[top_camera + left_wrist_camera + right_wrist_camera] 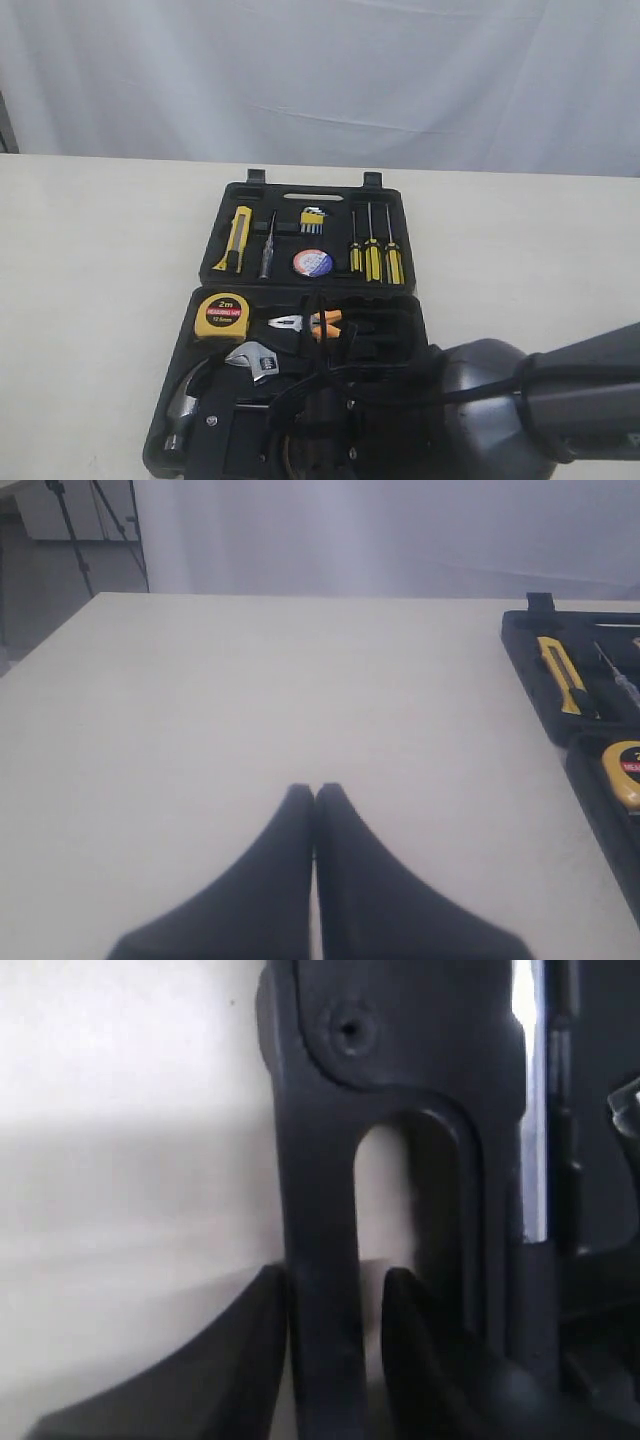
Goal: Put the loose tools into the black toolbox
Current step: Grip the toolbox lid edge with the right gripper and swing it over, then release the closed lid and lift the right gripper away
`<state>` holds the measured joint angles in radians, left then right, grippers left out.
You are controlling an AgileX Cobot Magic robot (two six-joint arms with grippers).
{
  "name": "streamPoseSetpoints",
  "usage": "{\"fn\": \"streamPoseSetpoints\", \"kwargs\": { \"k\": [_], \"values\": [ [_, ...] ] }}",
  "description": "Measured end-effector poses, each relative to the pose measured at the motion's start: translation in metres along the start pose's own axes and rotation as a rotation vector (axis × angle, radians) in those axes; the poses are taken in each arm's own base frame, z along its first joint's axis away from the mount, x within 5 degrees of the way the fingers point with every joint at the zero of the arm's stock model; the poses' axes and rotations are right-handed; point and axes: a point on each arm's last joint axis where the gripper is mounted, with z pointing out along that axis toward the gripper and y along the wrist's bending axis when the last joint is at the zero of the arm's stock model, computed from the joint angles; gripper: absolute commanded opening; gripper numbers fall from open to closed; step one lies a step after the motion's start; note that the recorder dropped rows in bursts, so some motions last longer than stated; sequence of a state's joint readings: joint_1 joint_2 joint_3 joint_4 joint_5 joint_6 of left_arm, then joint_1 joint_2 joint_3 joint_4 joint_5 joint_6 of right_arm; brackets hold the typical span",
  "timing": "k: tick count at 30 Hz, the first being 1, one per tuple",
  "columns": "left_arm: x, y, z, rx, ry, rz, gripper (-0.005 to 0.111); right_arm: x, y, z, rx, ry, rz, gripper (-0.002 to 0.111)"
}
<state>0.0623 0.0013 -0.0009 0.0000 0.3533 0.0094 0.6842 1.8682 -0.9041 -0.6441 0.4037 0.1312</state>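
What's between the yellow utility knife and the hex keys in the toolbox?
A slim screwdriver lies in its own slot between the utility knife and the hex keys, touching neither; the exterior view shows it.

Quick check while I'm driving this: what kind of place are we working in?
Probably a staged lab or recording setup, not a real workshop: a white curtain hangs behind the pale table, and tripod legs stand beyond its corner.

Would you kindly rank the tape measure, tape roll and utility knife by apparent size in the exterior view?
Largest: yellow tape measure, though it seems nearest the camera.
Then utility knife and tape roll: knife longer, roll wider, too alike to rank.
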Motion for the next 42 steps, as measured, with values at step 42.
{"fn": "streamPoseSetpoints", "kwargs": {
  "k": [42],
  "values": [
    [0.0, 0.0, 0.0, 0.0, 0.0, 0.0, 0.0, 0.011, -0.118, -0.056, 0.215, -0.025, 0.539, 0.0]
  ]
}}
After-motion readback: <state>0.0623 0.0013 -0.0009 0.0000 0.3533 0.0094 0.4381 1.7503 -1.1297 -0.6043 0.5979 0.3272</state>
